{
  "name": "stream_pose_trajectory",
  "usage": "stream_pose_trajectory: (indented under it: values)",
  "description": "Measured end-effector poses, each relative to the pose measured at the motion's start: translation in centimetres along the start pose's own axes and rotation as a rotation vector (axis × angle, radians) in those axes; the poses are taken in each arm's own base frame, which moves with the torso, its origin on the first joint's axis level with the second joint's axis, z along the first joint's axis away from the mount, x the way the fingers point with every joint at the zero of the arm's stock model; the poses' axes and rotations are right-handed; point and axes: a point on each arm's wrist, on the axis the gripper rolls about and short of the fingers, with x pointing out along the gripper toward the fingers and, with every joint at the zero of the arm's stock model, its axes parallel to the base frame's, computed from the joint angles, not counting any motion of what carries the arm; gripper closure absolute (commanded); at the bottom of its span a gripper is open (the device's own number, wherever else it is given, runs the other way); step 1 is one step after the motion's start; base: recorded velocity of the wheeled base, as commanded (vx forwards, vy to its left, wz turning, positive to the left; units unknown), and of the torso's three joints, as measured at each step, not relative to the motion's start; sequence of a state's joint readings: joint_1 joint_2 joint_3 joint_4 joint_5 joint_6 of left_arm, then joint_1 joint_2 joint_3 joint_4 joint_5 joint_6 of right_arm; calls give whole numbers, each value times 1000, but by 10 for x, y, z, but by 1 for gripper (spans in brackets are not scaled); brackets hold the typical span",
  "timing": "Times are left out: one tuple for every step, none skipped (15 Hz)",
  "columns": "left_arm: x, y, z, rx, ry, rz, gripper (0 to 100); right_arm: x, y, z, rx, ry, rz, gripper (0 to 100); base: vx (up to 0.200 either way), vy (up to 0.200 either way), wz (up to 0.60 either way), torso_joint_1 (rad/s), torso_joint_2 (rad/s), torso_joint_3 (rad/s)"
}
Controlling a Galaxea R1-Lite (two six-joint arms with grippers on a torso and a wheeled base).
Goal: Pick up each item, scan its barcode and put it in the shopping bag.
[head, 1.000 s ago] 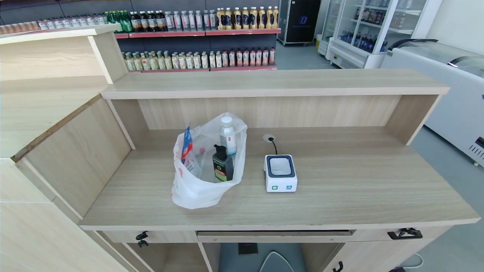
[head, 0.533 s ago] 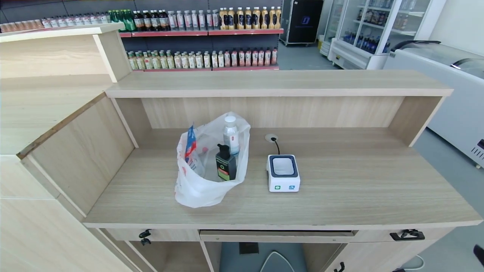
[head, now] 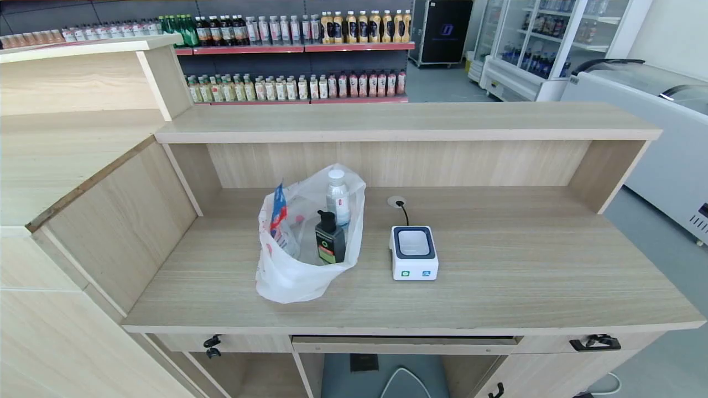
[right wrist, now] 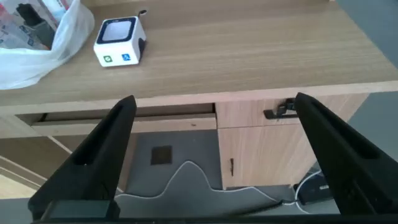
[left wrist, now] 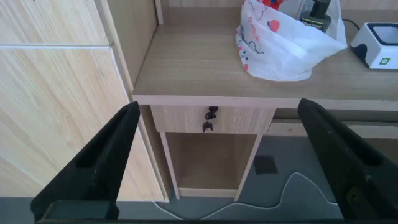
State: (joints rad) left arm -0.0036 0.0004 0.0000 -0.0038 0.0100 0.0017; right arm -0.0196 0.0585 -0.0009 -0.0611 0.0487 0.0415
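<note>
The white plastic shopping bag (head: 301, 271) stands open on the wooden counter (head: 498, 276). Inside it are a white-capped bottle (head: 337, 200), a dark pump bottle (head: 329, 241) and a red and blue packet (head: 277, 212). The white barcode scanner (head: 414, 253) sits just right of the bag. My left gripper (left wrist: 219, 107) is open and hangs above the counter's front edge, in front of the bag (left wrist: 283, 46). My right gripper (right wrist: 214, 101) is open too, high before the counter, with the scanner (right wrist: 118, 40) beyond it. Nothing is between either pair of fingers.
A raised shelf (head: 404, 124) runs along the back of the counter and a wooden side wall (head: 116, 226) closes its left end. The scanner's cable (head: 401, 211) goes into a hole behind it. Drawers with black handles (head: 594, 342) sit under the front edge.
The head camera shifted a little a second ago. A dark part at the lower right edge half a second ago has left the picture. Bag and scanner have not moved.
</note>
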Motion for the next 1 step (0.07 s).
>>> stream_pose_trajectory:
  values:
    - [0,0,0,0,0,1,0,-2,0,0,-10,-18,6,0,0,0,0,0,0,0]
